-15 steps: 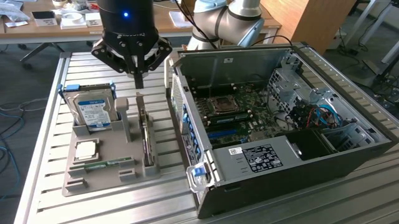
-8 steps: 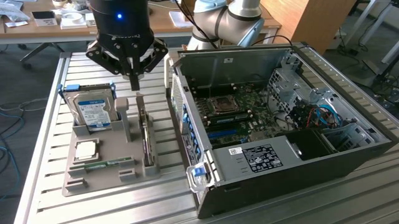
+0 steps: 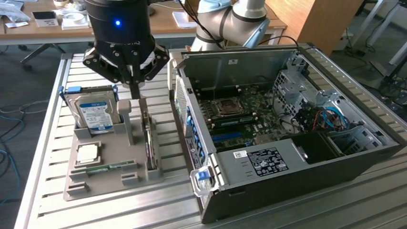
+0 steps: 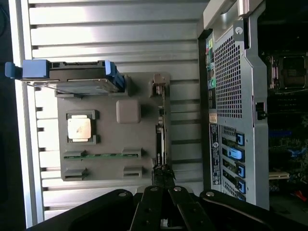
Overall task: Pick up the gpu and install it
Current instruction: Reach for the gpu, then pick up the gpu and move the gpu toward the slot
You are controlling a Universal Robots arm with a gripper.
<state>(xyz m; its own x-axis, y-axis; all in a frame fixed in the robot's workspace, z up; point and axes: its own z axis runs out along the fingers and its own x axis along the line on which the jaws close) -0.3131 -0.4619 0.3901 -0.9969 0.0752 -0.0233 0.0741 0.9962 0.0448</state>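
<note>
Seen edge-on, the gpu (image 3: 150, 143) showed only as a thin dark strip; its fan face and bracket could not be made out. It stood upright in a slot of the gray holder (image 3: 114, 145). The gripper (image 3: 135, 94) hung over one end of it, jaws closed together; whether they touched the card could not be judged.

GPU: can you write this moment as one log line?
end effector: shut over gpu | gpu: upright in holder | case: open
</note>
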